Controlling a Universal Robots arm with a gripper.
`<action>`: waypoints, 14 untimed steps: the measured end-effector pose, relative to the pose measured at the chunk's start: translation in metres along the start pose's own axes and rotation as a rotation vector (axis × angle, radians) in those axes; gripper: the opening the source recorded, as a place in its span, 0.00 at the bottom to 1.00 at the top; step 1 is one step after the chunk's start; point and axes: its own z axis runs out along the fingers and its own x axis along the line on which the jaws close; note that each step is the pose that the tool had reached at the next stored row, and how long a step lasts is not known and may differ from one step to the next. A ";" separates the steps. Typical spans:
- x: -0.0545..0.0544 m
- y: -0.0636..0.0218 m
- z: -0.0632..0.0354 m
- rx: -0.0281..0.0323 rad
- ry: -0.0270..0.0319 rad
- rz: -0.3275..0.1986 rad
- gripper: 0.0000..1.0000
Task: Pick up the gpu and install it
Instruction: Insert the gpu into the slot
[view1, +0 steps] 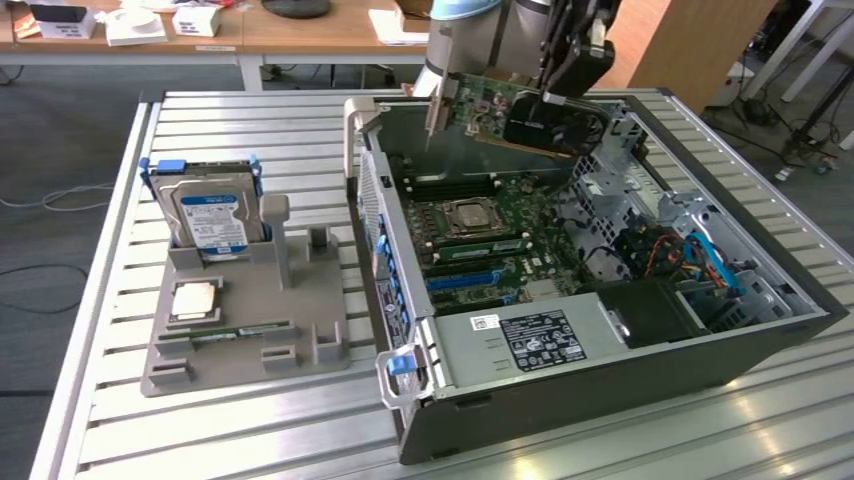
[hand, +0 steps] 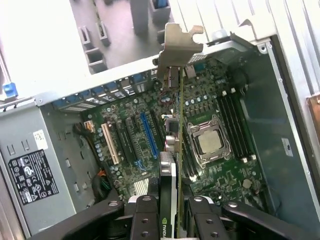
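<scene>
Pincer (view1: 558, 92) closed on the gpu (view1: 514, 115), one finger against each face. The card is held on edge, its silver bracket (view1: 438, 105) toward the exterior view's left. We see the gpu hanging in the air over the far end of the open computer case (view1: 601, 400), above the motherboard (view1: 494, 240). In the wrist view the card's edge runs between the blue slot (hand: 149, 135) and the CPU socket (hand: 212, 142). A hard drive (view1: 214, 215) stands in the grey fixture (view1: 240, 340) on the desk (view1: 200, 440), well apart from the case.
</scene>
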 end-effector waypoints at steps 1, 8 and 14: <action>0.000 0.0000 0.0002 -0.0007 0.0010 -0.018 0.27; 0.000 -0.0001 0.0019 -0.0058 0.0072 -0.145 0.27; 0.000 -0.0001 0.0026 -0.0091 0.0114 -0.229 0.27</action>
